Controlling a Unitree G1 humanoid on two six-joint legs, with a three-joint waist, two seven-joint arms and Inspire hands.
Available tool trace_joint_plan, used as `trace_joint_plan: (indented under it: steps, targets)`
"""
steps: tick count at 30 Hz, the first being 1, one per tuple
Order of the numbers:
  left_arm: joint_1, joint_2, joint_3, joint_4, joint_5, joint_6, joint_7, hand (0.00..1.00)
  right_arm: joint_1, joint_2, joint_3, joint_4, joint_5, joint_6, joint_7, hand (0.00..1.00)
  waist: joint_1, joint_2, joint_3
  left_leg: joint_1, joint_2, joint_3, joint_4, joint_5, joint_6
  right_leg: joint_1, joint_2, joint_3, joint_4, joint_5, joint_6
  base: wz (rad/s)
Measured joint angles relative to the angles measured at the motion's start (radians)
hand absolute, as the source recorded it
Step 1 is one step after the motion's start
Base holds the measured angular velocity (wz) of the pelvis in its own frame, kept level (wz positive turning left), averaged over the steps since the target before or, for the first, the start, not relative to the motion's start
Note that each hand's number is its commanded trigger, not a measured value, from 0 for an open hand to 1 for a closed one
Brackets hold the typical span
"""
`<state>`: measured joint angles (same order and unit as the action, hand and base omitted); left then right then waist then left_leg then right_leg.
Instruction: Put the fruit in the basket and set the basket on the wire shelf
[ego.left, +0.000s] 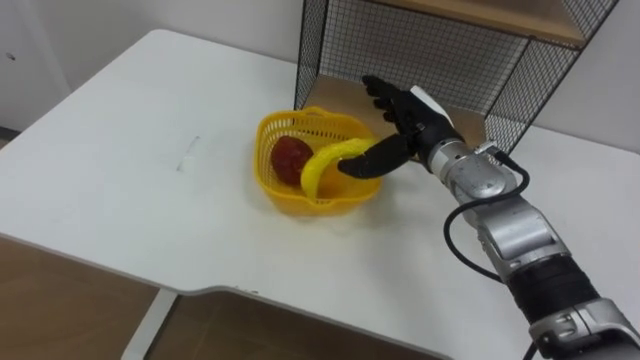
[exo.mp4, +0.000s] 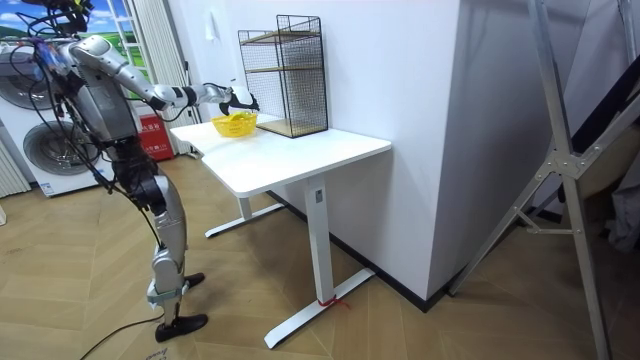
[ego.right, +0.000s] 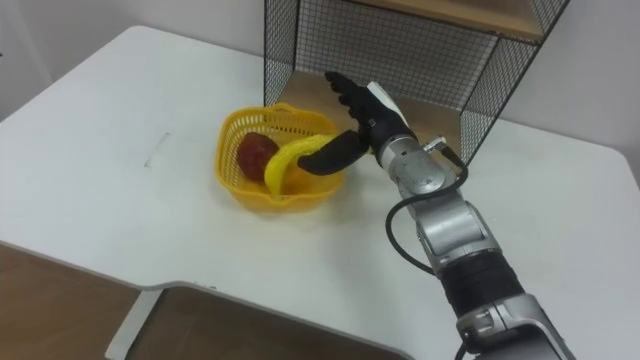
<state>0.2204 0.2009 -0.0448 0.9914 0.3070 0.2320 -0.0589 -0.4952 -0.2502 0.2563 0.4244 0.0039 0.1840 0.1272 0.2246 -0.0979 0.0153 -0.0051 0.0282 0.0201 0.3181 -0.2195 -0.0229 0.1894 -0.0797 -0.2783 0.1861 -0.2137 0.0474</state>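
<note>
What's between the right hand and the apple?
The banana. It curves inside the basket, between the apple and the right hand, whose thumb reaches the banana's end. Both eye views show it.

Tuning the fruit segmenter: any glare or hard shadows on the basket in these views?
Left eye view: even, soft light; no glare on the yellow basket, just a faint shadow at its foot on the white table; the black right hand reads dark against the wire shelf mesh. Room view: same flat light on the table.
</note>
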Motion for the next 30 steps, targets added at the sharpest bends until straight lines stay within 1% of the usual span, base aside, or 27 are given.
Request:
trace_joint_plan:
  steps: [5,8,9,10,11,12,13,15,16,18,20,21,22,23,25,26,27,28,29,30]
  targets:
    - [-0.002,0.0,-0.001,0.0,-0.001,0.0,0.0,0.0,0.0,-0.001,-0.002,0.0,0.046,0.0,-0.002,0.0,-0.005,0.006,0.0035,-0.009,0.0,-0.002,0.011,0.0,0.001,0.0,0.0,-0.001,0.001,0.0,0.0,0.01]
    - [-0.002,-0.006,0.008,0.001,0.0,0.0,0.0,0.0,0.0,-0.002,-0.02,-0.017,0.088,0.0,-0.007,0.0,-0.011,0.015,-0.0019,-0.027,0.0,-0.006,0.026,-0.002,0.003,-0.01,0.0,-0.005,0.001,0.0,0.0,0.04]
    - [-0.002,-0.009,0.021,0.0,0.001,0.0,0.0,0.0,0.0,-0.002,-0.033,-0.027,0.104,0.0,-0.009,0.0,-0.013,0.014,-0.0059,-0.029,0.0,-0.005,0.028,-0.001,0.004,-0.015,0.0,-0.004,0.001,0.0,0.0,0.0]
    - [0.005,-0.012,0.04,-0.004,0.001,-0.001,0.0,0.0,0.002,-0.002,-0.047,-0.043,0.129,0.0,-0.012,0.0,-0.02,0.018,-0.0054,-0.028,-0.002,-0.006,0.027,0.0,0.005,-0.015,-0.001,-0.004,0.001,0.0,0.0,0.0]
    - [0.011,-0.012,0.043,-0.006,0.0,-0.001,0.0,0.0,0.002,-0.003,-0.05,-0.053,0.146,0.0,-0.016,0.0,-0.025,0.022,-0.0061,-0.028,-0.003,-0.007,0.027,0.001,0.006,-0.015,-0.001,-0.005,0.001,0.0,0.0,0.0]
    - [0.024,-0.011,0.044,-0.008,-0.001,-0.001,0.0,0.0,0.003,-0.004,-0.056,-0.077,0.186,0.0,-0.024,0.0,-0.034,0.026,-0.0097,-0.025,-0.004,-0.007,0.025,0.001,0.006,-0.016,-0.002,-0.006,0.0,0.0,0.0,0.0]
    - [0.035,-0.011,0.043,-0.009,-0.003,-0.002,0.0,0.0,0.004,-0.005,-0.066,-0.102,0.218,-0.001,-0.029,0.0,-0.05,0.03,-0.015,-0.023,-0.005,-0.007,0.024,0.001,0.007,-0.014,-0.004,-0.007,0.0,0.001,0.0,0.0]
    - [0.044,-0.011,0.046,-0.009,-0.013,-0.002,0.001,0.0,0.016,-0.01,-0.087,-0.147,0.245,-0.009,-0.054,0.0,-0.062,0.035,-0.0215,-0.02,-0.005,-0.007,0.021,0.002,0.007,-0.012,-0.004,-0.008,0.002,0.0,0.0,0.0]
    - [0.046,-0.011,0.054,-0.008,-0.025,-0.007,0.004,0.0,0.019,-0.022,-0.095,-0.161,0.26,-0.018,-0.075,0.0,-0.07,0.038,-0.0211,-0.016,-0.005,-0.008,0.02,0.002,0.007,-0.009,-0.004,-0.009,0.002,0.0,0.0,0.0]
    - [0.059,-0.011,0.068,-0.008,-0.042,-0.02,0.006,0.0,0.029,-0.032,-0.121,-0.164,0.266,-0.025,-0.096,0.0,-0.086,0.041,-0.0185,-0.004,-0.005,-0.008,0.02,0.002,0.007,0.003,-0.005,-0.011,0.0,0.001,0.0,0.0]
    - [0.067,-0.011,0.082,-0.014,-0.044,-0.029,0.007,0.0,0.065,-0.034,-0.166,-0.179,0.276,-0.03,-0.117,0.0,-0.098,0.042,-0.02,-0.001,-0.005,-0.007,0.02,0.002,0.007,0.005,-0.005,-0.012,0.001,0.001,0.0,0.0]
    - [0.07,-0.011,0.082,-0.017,-0.055,-0.035,0.007,0.0,0.097,-0.039,-0.189,-0.206,0.279,-0.031,-0.134,0.0,-0.111,0.046,-0.0182,-0.002,-0.005,-0.006,0.02,0.002,0.007,0.004,-0.005,-0.011,0.001,0.001,0.001,-0.06]
    - [0.081,-0.012,0.083,-0.017,-0.064,-0.039,0.007,0.0,0.138,-0.045,-0.21,-0.238,0.279,-0.031,-0.142,0.0,-0.117,0.05,-0.0191,-0.001,-0.005,-0.002,0.019,0.002,0.007,0.004,-0.006,-0.008,0.001,0.001,0.001,-0.07]
    - [0.084,-0.012,0.083,-0.017,-0.067,-0.041,0.007,0.0,0.158,-0.051,-0.215,-0.252,0.279,-0.031,-0.147,0.0,-0.119,0.053,-0.0205,0.001,-0.005,0.0,0.018,0.002,0.007,0.004,-0.006,-0.006,0.001,0.001,0.001,-0.12]
    - [0.094,-0.012,0.087,-0.012,-0.088,-0.044,0.007,0.0,0.217,-0.071,-0.238,-0.277,0.294,-0.031,-0.151,0.0,-0.137,0.059,-0.0236,0.003,-0.004,0.009,0.014,0.002,0.008,0.003,-0.006,0.005,0.002,0.001,0.001,-0.12]
    - [0.096,-0.011,0.088,-0.011,-0.102,-0.045,0.007,0.0,0.227,-0.076,-0.243,-0.277,0.309,-0.033,-0.154,0.0,-0.141,0.064,-0.0228,0.004,-0.003,0.011,0.013,0.002,0.008,0.003,-0.006,0.007,0.002,0.001,0.001,-0.12]
    - [0.103,-0.012,0.096,-0.011,-0.137,-0.051,0.007,0.0,0.249,-0.084,-0.249,-0.277,0.338,-0.034,-0.162,0.0,-0.147,0.071,-0.022,0.01,-0.002,0.018,0.01,0.002,0.008,0.003,-0.005,0.017,0.002,0.001,0.001,-0.16]
    - [0.108,-0.012,0.11,-0.012,-0.177,-0.056,0.007,0.0,0.278,-0.094,-0.251,-0.279,0.355,-0.037,-0.169,0.0,-0.148,0.072,-0.025,0.015,-0.001,0.024,0.007,0.002,0.008,0.003,-0.006,0.025,0.001,0.001,0.001,-0.17]
    - [0.118,-0.012,0.118,-0.011,-0.195,-0.058,0.008,0.0,0.292,-0.099,-0.252,-0.279,0.359,-0.037,-0.171,0.0,-0.148,0.073,-0.0251,0.016,0.0,0.028,0.006,0.002,0.008,0.003,-0.006,0.029,0.001,0.0,0.002,-0.13]
    - [0.122,-0.012,0.135,-0.01,-0.245,-0.065,0.01,0.0,0.316,-0.101,-0.271,-0.28,0.379,-0.037,-0.171,0.0,-0.152,0.074,-0.025,0.017,0.0,0.03,0.006,0.002,0.008,0.001,-0.007,0.03,-0.001,0.0,0.002,-0.04]
